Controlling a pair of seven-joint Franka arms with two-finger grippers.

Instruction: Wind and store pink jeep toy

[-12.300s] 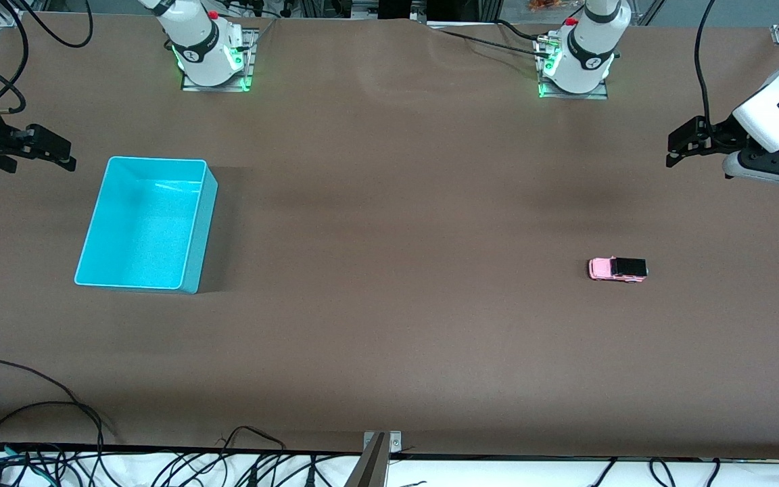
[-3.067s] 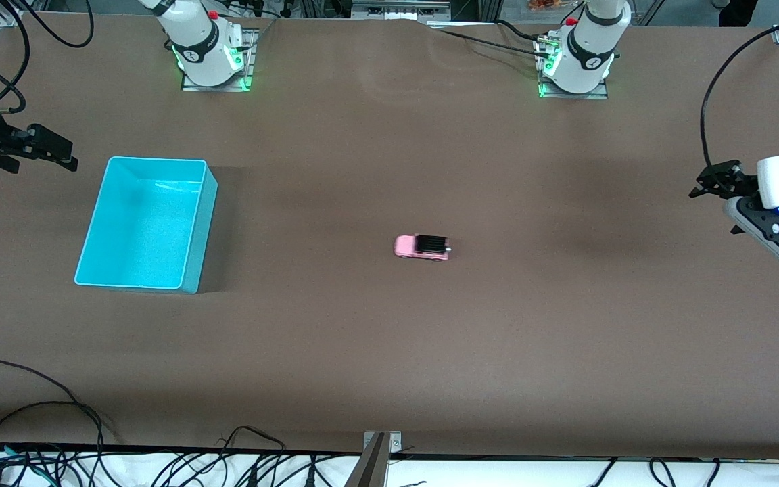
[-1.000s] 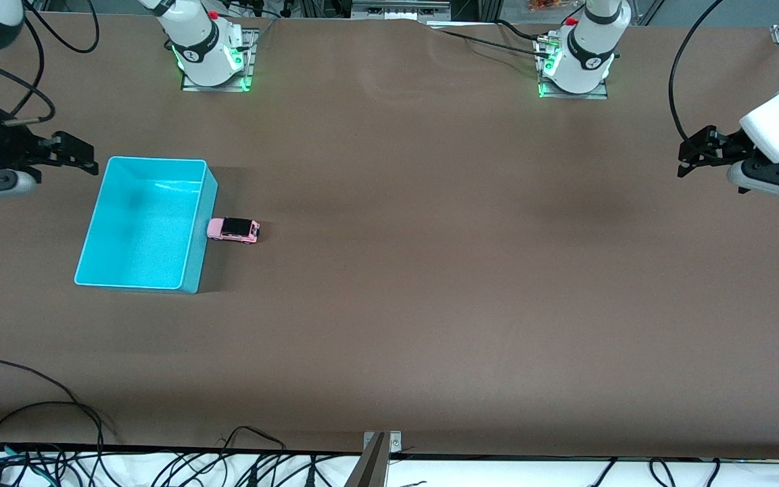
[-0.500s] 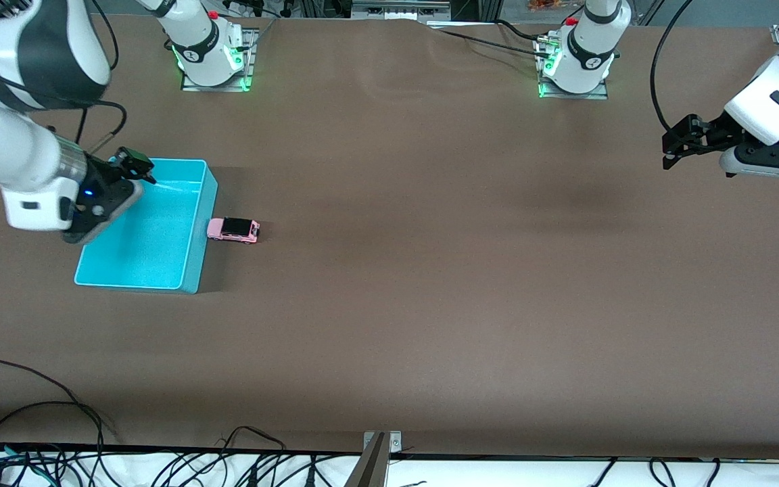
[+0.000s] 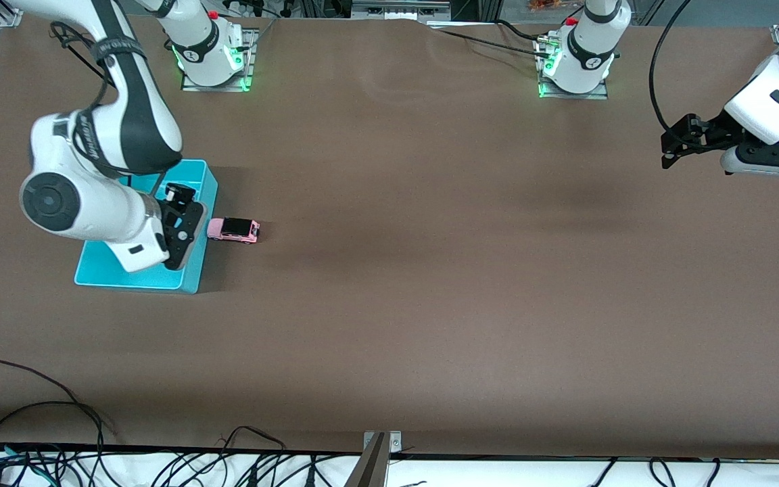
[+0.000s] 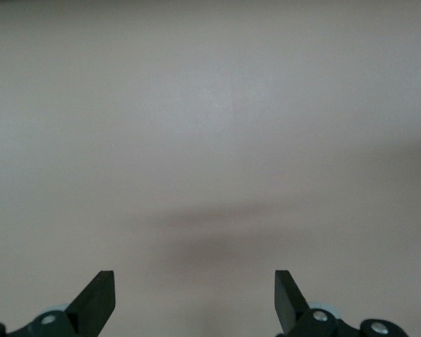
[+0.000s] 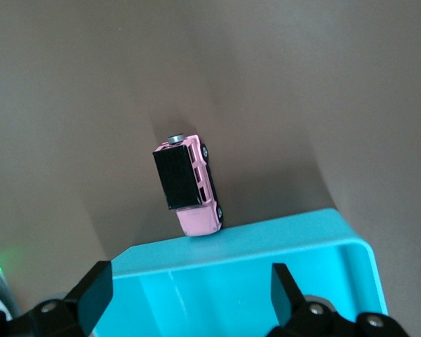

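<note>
Gripper fingers spread and empty, your right gripper (image 5: pixel 183 203) is hanging over the turquoise bin (image 5: pixel 195 281) while the pink jeep toy (image 5: pixel 233 230) is sitting on the surface, nose against the bin's wall, so a descent there is risking clipping the rim; your left gripper (image 5: pixel 675 145) is waiting, also spread.

You are looking at a robotics lab bench: a wide table (image 5: pixel 430 304) under brown covering, two arm bases (image 5: pixel 210 54) bolted down with green lights glowing, aluminium framing along one edge, and loose black cables (image 5: pixel 38 433) trailing off the near edge.
</note>
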